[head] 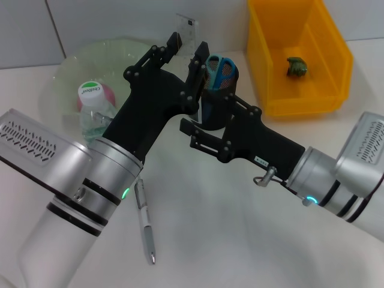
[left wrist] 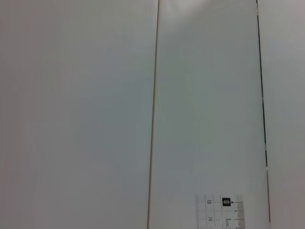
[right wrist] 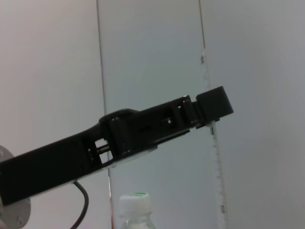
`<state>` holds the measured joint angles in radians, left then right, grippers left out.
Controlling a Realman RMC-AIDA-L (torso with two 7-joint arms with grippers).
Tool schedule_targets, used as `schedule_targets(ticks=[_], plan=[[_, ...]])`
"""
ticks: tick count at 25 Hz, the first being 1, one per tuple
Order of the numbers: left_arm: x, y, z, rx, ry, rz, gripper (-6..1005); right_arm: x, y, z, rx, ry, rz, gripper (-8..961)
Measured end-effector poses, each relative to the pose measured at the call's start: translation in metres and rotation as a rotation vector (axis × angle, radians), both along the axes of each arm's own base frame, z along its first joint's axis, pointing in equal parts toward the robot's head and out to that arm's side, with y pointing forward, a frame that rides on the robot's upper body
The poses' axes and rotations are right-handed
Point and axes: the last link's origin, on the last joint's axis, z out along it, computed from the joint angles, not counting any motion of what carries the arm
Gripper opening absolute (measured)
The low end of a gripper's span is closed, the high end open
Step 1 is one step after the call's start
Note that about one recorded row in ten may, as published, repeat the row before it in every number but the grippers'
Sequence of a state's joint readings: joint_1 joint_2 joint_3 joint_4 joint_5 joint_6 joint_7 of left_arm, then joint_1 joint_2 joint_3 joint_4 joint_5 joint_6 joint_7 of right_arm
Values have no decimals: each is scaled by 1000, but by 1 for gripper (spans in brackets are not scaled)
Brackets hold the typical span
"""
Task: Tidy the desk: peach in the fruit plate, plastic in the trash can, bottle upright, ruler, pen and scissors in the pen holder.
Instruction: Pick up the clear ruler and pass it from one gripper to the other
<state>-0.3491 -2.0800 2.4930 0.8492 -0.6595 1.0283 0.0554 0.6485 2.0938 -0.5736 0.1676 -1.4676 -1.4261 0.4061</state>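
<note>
My left gripper (head: 187, 48) is raised above the pen holder (head: 216, 99) and shut on a clear ruler (head: 187, 27), which stands on end between its fingers. The ruler's marked end (left wrist: 221, 212) shows in the left wrist view, and the right wrist view shows the ruler (right wrist: 215, 157) running past the left gripper. Blue-and-teal scissors (head: 221, 69) stand in the dark mesh holder. My right gripper (head: 207, 123) is open near the holder. A silver pen (head: 144, 222) lies on the table. The bottle (head: 93, 111) stands upright by the green fruit plate (head: 114, 51), with a pink peach (head: 80, 101) behind it.
A yellow trash can (head: 327, 90) stands at the back right with a green piece of plastic (head: 296, 66) inside. The white wall is close behind the plate and bin. Both arms cross the middle of the table.
</note>
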Motion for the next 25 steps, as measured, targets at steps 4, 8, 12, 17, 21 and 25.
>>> schedule_targets(ticks=[4, 8, 12, 17, 21, 25], plan=[[0, 1, 0, 1, 0, 0, 402, -4, 5, -4, -13, -14, -8, 779], [-1, 1, 1, 6, -5, 2, 402, -5, 9, -4, -1, 0, -32, 771], [-3, 1, 1, 9, 0, 4, 402, -6, 9, -4, 3, 10, -41, 763], [-3, 1, 1, 8, 0, 4, 402, -7, 8, -5, 1, 11, -38, 753], [-2, 0, 0, 3, 2, -1, 403, -8, 8, -5, 2, 18, -34, 623], [-2, 0, -1, 2, 3, -2, 403, -9, 8, -5, 1, 19, -30, 484]])
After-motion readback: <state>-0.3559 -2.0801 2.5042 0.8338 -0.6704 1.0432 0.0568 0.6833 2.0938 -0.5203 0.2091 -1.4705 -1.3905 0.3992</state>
